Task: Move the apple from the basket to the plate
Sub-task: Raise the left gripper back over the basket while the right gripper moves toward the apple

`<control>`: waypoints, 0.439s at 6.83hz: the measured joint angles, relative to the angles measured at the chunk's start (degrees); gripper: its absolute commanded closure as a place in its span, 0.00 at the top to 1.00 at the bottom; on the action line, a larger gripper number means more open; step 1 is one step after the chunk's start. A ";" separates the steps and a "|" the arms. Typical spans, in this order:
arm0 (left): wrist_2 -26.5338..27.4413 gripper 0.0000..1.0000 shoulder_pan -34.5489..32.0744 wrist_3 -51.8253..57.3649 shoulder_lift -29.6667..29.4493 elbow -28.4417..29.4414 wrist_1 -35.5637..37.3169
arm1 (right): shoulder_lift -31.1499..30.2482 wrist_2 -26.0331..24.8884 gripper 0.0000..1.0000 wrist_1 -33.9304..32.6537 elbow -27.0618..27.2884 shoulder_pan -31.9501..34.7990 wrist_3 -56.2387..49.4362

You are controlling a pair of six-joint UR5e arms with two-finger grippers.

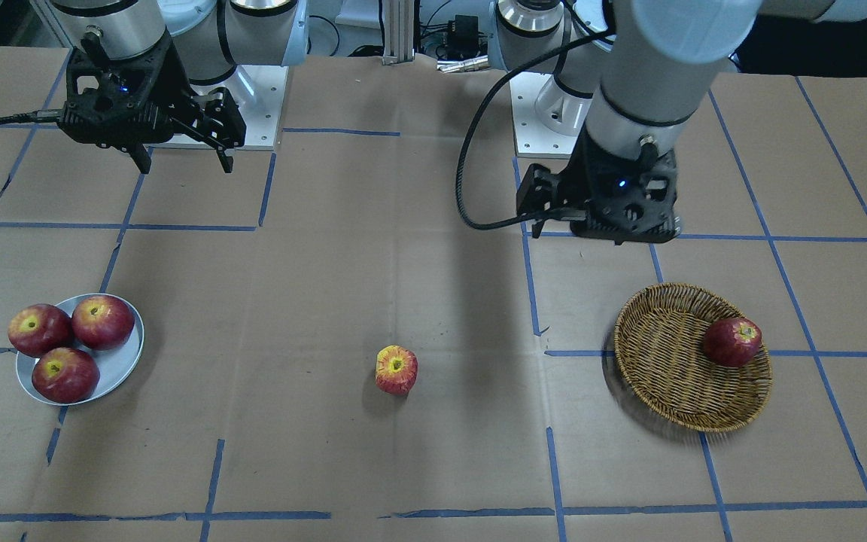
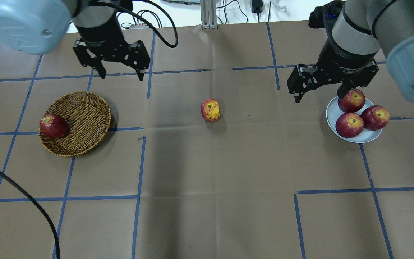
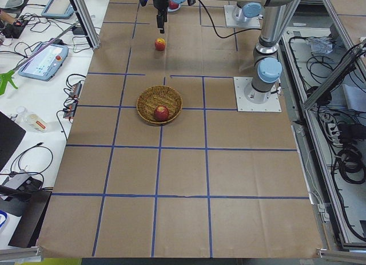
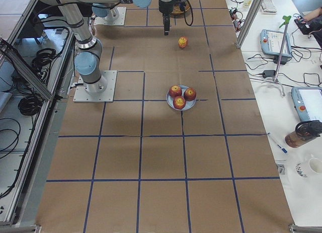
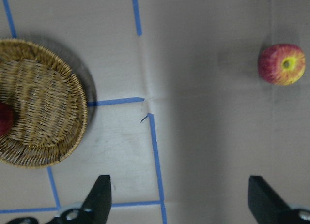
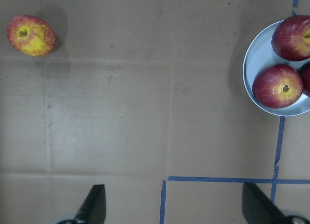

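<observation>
Left tool hovering over surface, fingers spread wide, gripping nothing. Right tool also spread wide, empty, hanging high above surface. Apple sitting on bare surface between both tools, well apart from each. Basket lying near left tool on side away from apple, holding lone dark apple. Plate carrying three dark red apples.

surface: table under brown paper | marks: blue tape grid | sides: white bench, tablet, cables
</observation>
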 measured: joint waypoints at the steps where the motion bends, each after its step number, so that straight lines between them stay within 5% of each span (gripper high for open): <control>1: 0.14 0.99 1.45 1.15 3.27 -0.25 -3.50 | 0.48 -0.02 1.00 -0.85 -0.23 0.21 1.21; 3: 0.63 0.99 2.18 2.44 7.16 -1.22 -5.82 | 3.06 -0.11 1.00 -2.72 -1.64 2.81 5.04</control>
